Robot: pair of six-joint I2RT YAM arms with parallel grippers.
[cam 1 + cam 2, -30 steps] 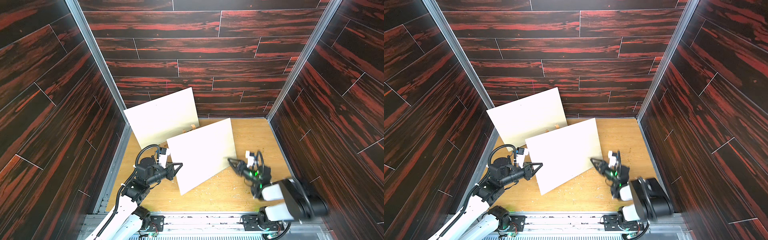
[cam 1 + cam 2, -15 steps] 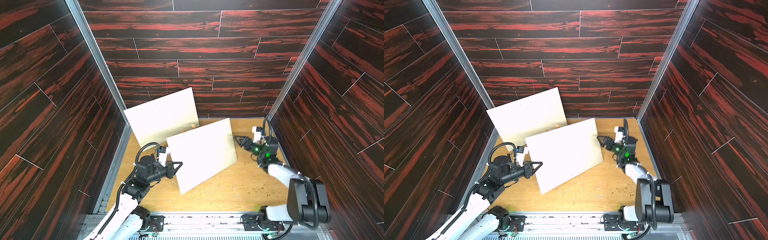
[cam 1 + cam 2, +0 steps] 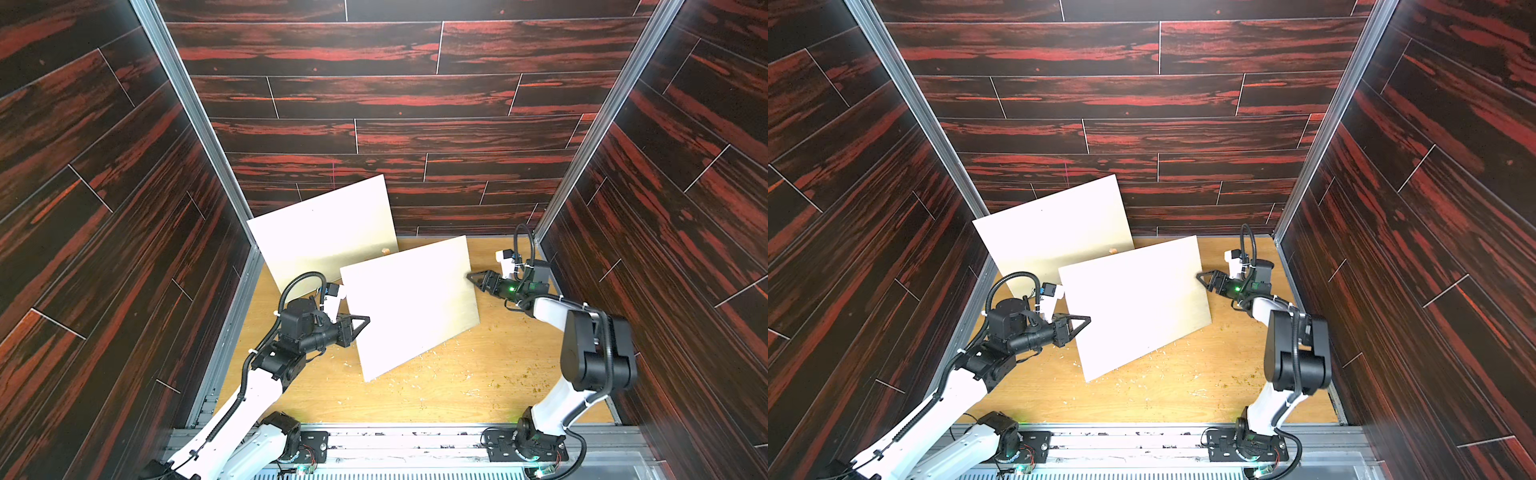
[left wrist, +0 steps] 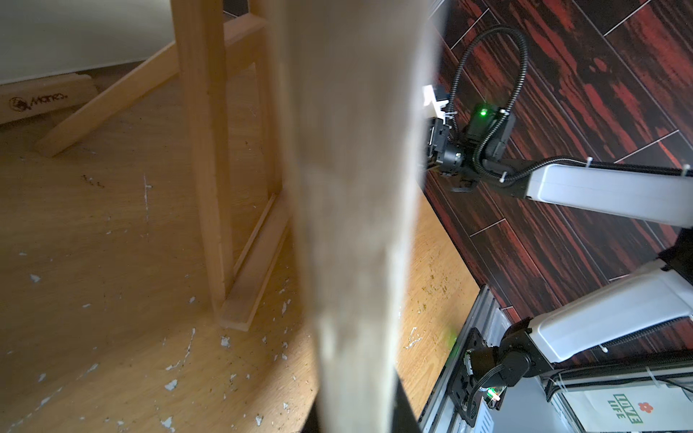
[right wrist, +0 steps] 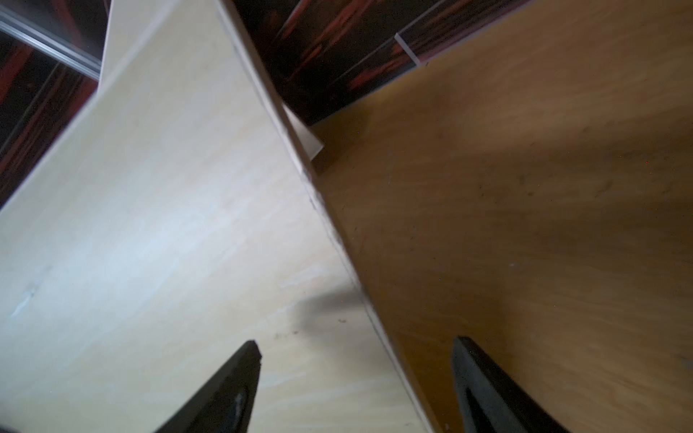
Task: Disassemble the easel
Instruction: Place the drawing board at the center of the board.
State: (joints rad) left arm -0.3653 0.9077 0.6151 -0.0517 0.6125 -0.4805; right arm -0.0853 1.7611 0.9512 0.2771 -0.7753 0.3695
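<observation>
A pale front board [image 3: 409, 303] [image 3: 1133, 303] stands tilted on the wooden floor. My left gripper [image 3: 365, 322] [image 3: 1088, 320] is shut on its left edge. In the left wrist view the board's edge [image 4: 356, 187] runs up from the left gripper [image 4: 356, 420], and the easel's wooden frame [image 4: 204, 150] with its ledge [image 4: 258, 262] stands behind the board. My right gripper [image 3: 471, 277] [image 3: 1200, 276] is open at the board's right edge. In the right wrist view the right gripper [image 5: 356, 375] straddles the board [image 5: 168, 243], one finger on each side of the edge.
A second pale board [image 3: 324, 237] [image 3: 1054, 232] leans at the back left, with a logo-marked wooden bar [image 4: 45, 101] under it. A small wooden tip [image 3: 385, 250] shows between the boards. Dark panelled walls enclose the floor [image 3: 436, 395], which is littered with chips.
My right arm has swung from the front of the floor toward the back right, up to the front board's right edge. The left gripper and the board have shifted slightly.
</observation>
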